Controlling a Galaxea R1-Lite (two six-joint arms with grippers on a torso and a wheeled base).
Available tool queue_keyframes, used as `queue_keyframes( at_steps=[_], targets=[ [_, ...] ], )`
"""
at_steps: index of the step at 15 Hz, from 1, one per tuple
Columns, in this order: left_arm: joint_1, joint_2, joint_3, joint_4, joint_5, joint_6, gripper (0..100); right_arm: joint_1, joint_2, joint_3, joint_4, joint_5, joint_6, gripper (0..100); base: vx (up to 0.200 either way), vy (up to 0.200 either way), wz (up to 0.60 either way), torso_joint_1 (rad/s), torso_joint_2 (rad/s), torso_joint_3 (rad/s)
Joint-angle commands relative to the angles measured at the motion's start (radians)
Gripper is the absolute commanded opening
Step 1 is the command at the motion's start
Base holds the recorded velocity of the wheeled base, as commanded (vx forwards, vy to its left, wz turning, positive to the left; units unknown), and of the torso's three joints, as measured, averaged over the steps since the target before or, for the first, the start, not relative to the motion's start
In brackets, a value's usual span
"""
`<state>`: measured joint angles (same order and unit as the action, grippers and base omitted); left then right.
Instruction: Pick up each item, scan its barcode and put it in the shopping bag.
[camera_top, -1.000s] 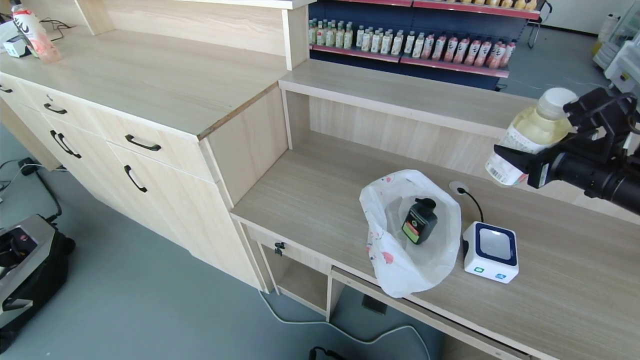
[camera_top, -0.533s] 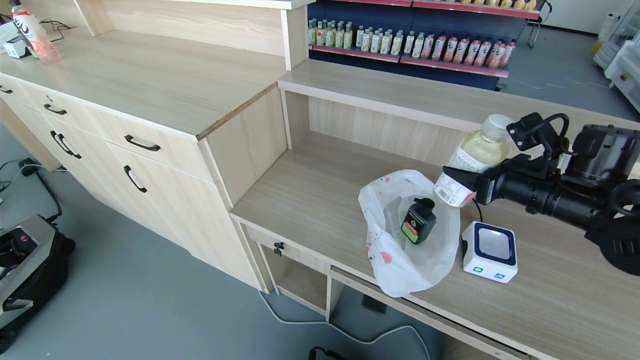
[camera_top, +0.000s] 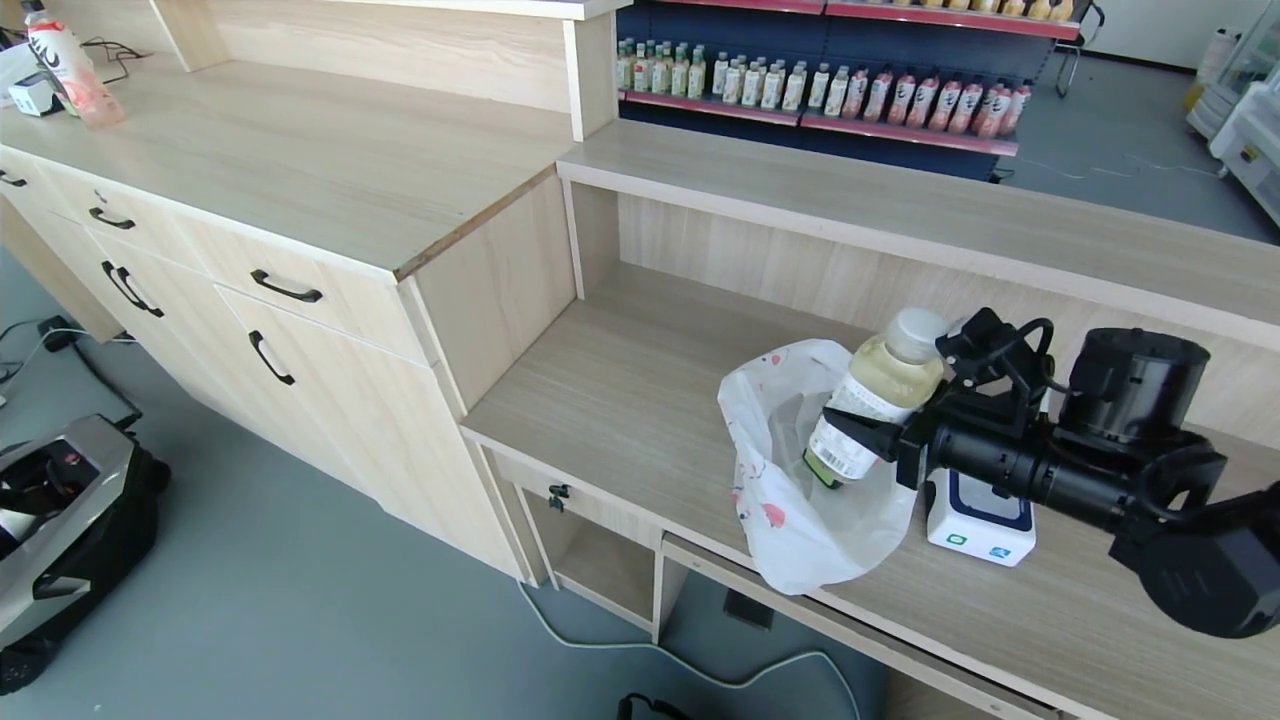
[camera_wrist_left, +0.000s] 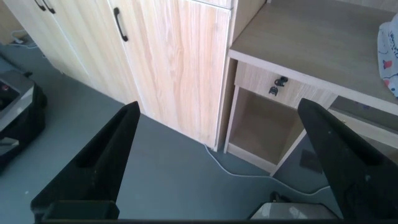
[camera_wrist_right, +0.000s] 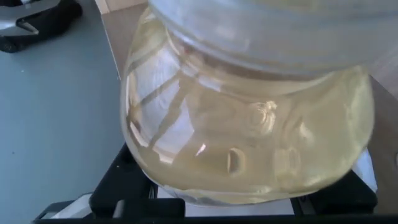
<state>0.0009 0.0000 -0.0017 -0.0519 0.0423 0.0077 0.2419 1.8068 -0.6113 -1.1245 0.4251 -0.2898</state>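
Down to the shopping bag came the right pincer with its bottle.
Left pincer gapes wide over the floor. The bag's front sags past the bench edge. The bottle hangs tilted above the bag's mouth, clamped at its label. A scanner sits just beside the bag, with open bench beyond.

Right arm: matte black, with a smooth cylindrical forearm between two fat, drum-shaped joint housings; a thin black cable loops over the wrist beside a small boxy mount; right gripper is black with wedge-shaped fingers; left gripper has two flat, tapering matte-black fingers.
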Motion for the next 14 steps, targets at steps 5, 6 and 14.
queue_keyframes(
  at_steps=[5, 6, 14],
  targets=[
    [0.001, 0.000, 0.000, 0.000, 0.001, 0.000, 100, 0.002, 0.151, 0.064, -0.176, 0.037, -0.051, 0, 0.000, 0.000, 0.00, 0.000, 0.00, 0.000],
    [0.001, 0.000, 0.000, 0.000, 0.001, 0.000, 100, 0.002, 0.177, 0.076, -0.216, 0.037, -0.054, 0, 0.000, 0.000, 0.00, 0.000, 0.00, 0.000],
    [0.001, 0.000, 0.000, 0.000, 0.001, 0.000, 100, 0.004, 0.358, 0.094, -0.417, 0.038, -0.089, 0, 0.000, 0.000, 0.00, 0.000, 0.00, 0.000]
  ],
)
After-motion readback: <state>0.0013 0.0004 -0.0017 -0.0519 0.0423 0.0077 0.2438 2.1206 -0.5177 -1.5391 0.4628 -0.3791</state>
